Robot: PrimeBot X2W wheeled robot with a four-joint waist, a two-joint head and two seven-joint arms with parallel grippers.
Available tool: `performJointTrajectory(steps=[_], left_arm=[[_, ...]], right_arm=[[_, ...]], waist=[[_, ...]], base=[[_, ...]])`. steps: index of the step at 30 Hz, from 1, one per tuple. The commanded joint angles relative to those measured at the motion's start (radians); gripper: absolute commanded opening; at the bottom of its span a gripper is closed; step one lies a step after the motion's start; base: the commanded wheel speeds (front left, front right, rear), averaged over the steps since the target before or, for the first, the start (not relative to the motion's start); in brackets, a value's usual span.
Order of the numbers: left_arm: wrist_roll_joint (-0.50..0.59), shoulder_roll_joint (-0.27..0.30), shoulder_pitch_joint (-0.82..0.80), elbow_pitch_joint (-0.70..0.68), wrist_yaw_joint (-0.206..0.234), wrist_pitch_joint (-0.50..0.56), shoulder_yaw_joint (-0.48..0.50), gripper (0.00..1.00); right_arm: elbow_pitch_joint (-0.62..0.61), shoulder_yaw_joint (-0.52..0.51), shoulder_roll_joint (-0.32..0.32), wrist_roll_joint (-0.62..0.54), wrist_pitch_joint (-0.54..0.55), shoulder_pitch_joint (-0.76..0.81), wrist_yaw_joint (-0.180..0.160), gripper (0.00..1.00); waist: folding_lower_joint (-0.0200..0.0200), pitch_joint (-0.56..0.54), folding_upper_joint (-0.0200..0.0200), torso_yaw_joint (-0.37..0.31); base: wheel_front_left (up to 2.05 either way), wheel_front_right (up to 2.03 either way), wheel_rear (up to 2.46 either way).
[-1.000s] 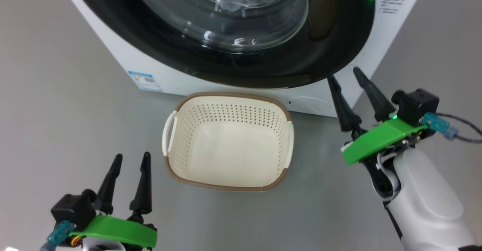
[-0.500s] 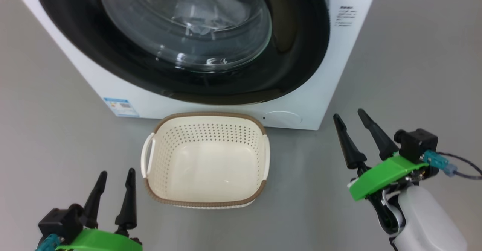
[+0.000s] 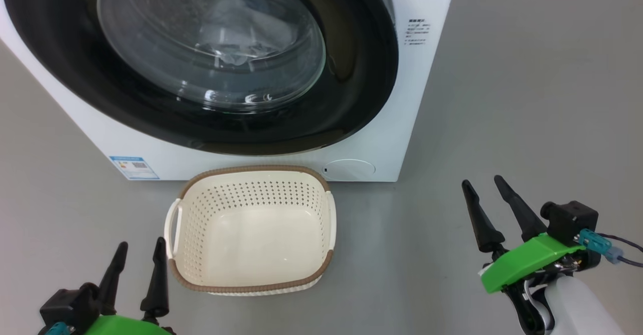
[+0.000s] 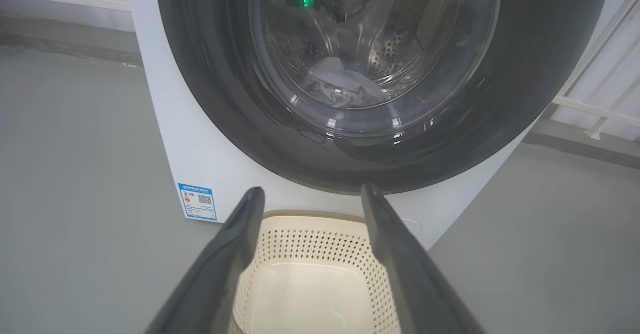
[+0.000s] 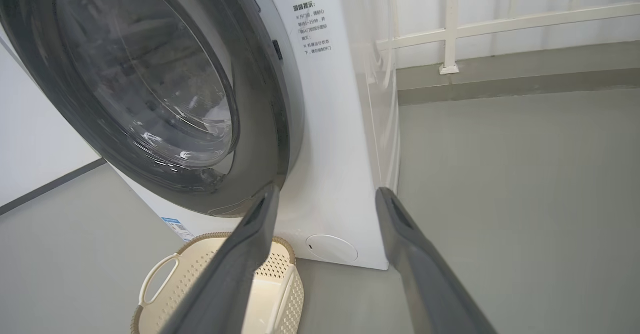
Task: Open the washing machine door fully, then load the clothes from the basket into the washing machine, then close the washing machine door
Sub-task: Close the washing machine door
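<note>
Entry: door and load.

The washing machine door (image 3: 211,48) sits flat against the front of the washing machine (image 3: 394,124). Its black rim shows no gap in the head view or the right wrist view, so I log it as shut. Whether the latch has caught I cannot tell. Through the glass, in the left wrist view, the clothes (image 4: 340,81) lie in a pale heap at the bottom of the steel drum. The prints are too dim to make out.

The basket (image 3: 251,194) stands on the grey floor (image 3: 502,99) just in front of the machine and below the door, between the blue label (image 3: 134,168) and the round white cap (image 3: 349,169). Its bottom is bare, with no garment in it.

My left gripper (image 3: 141,243) hovers near the basket's near-left corner, fingers parted, nothing between them. My right gripper (image 3: 481,180) hangs over bare floor to the right of the machine's front corner, well apart from door and basket, fingers likewise parted and empty.

Judgement: opening, loading and closing all read as done. The only thing I can name as left is confirming the latch. A gentle press on the rim would settle that if needed.
</note>
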Motion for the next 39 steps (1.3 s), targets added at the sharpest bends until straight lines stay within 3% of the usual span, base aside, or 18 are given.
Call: performJointTrajectory(steps=[1, 39], left_arm=[[0.017, 0.027, -0.012, -0.013, -0.002, -0.006, 0.043, 1.00], [0.044, 0.025, 0.051, -0.005, -0.002, -0.006, 0.080, 1.00]], right_arm=[[-0.029, 0.010, -0.006, -0.012, -0.005, 0.024, 0.001, 1.00], [-0.051, -0.037, -0.004, -0.021, -0.005, 0.127, 0.001, 1.00]], waist=[[0.0000, -0.006, 0.0000, -0.011], [0.0000, -0.057, 0.0000, -0.047]], base=[[0.00, 0.00, 0.00], [0.00, 0.00, 0.00]])
